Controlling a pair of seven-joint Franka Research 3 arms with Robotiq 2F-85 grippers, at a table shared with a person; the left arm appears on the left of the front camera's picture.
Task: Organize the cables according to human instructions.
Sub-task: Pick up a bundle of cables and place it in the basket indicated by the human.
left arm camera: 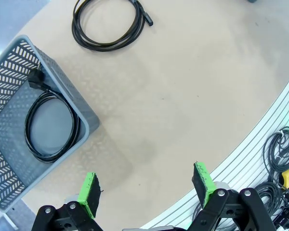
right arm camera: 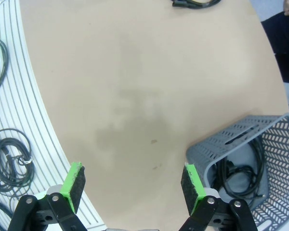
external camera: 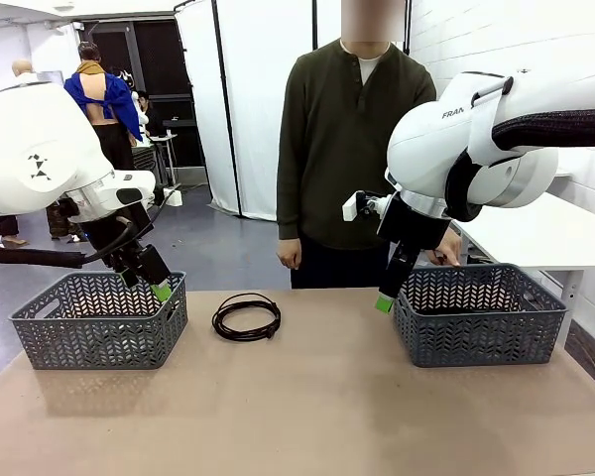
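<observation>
A person in a dark olive long-sleeve shirt over a white tee (external camera: 352,139) stands at the far side of the tan counter (external camera: 297,407), arms hanging down, one hand (external camera: 289,254) loose at the hip and the other behind the right arm's wrist.

Two grey perforated plastic baskets sit on the counter. The left basket (external camera: 99,319) holds one thin black cable wound into a round coil (left arm camera: 50,126), lying flat on the basket floor with its black plug (left arm camera: 35,78) up against a wall. The right basket (external camera: 476,312) holds more black cable (right arm camera: 241,166), loosely coiled; how many coils lie there cannot be told.

Between the baskets, nearer the left one, another thin black cable (external camera: 246,317) lies on the bare counter as a flat multi-loop ring, its small plug (left arm camera: 147,19) sticking out from the rim. Nothing touches it.

The left pincer (external camera: 162,288) hangs over the near right corner of the left basket, its green-padded fingers (left arm camera: 89,192) spread wide and holding nothing. The right pincer (external camera: 385,300) hangs just outside the left wall of the right basket, released as well, its green pads (right arm camera: 192,182) far apart over bare counter.

Beyond the counter's edge, on a white ribbed surface, more dark cords (right arm camera: 9,159) lie in loops.
</observation>
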